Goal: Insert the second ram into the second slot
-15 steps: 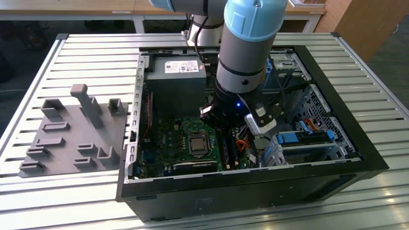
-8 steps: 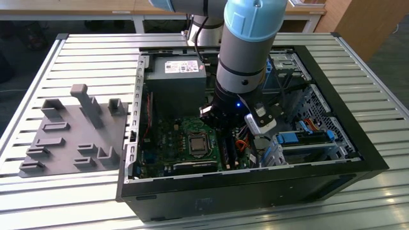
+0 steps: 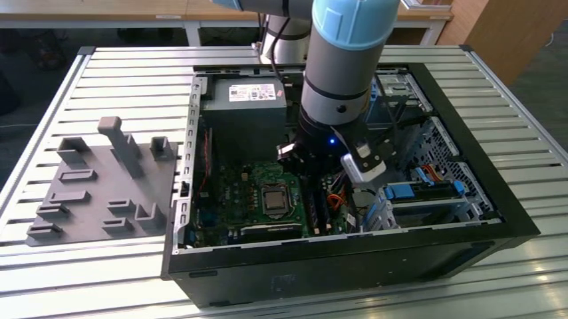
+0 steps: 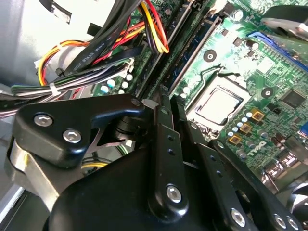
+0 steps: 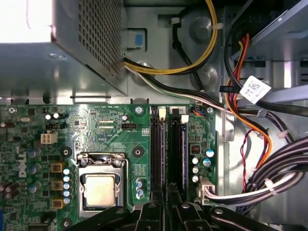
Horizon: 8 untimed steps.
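Your arm reaches down into the open computer case (image 3: 523,226) on the slatted surface (image 3: 116,80). Left of the case lies a grey parts holder (image 3: 93,183). In the first wrist view, the pincer (image 5: 166,202) is drawn narrow over the memory slots (image 5: 169,149), where the second ram (image 5: 176,154) sits as a thin dark strip, edge-on.

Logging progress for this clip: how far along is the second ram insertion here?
In hand: the gripper sits low inside the case, directly over the memory slots beside the processor. Both slots look filled, but full seating cannot be confirmed.
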Available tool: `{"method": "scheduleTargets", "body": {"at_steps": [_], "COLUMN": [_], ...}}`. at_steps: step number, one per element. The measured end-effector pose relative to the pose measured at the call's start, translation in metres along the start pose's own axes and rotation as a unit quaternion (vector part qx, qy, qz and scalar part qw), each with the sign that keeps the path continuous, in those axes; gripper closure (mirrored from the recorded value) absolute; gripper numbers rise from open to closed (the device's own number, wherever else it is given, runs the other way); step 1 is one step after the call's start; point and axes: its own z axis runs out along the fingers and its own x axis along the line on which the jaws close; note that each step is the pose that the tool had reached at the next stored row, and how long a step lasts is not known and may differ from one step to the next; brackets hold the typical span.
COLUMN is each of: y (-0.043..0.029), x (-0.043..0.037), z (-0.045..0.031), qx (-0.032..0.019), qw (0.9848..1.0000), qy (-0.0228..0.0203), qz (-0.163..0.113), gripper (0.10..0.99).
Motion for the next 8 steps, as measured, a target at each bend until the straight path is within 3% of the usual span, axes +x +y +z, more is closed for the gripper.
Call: {"method": "scheduleTargets", "body": {"at_steps": [5,6,8], "y": [0.0001,0.0,0.0001], "x": [0.0,0.0,0.0], "z": [-0.0025,-0.0027,-0.0027], "qx": [-0.0002,-0.0001,0.0], "qw": [1.0,1.0,1.0], "qy": [0.0,0.0,0.0], "qz": [0.0,0.0,0.0], "gripper": [0.902,0.969,0.98]}}
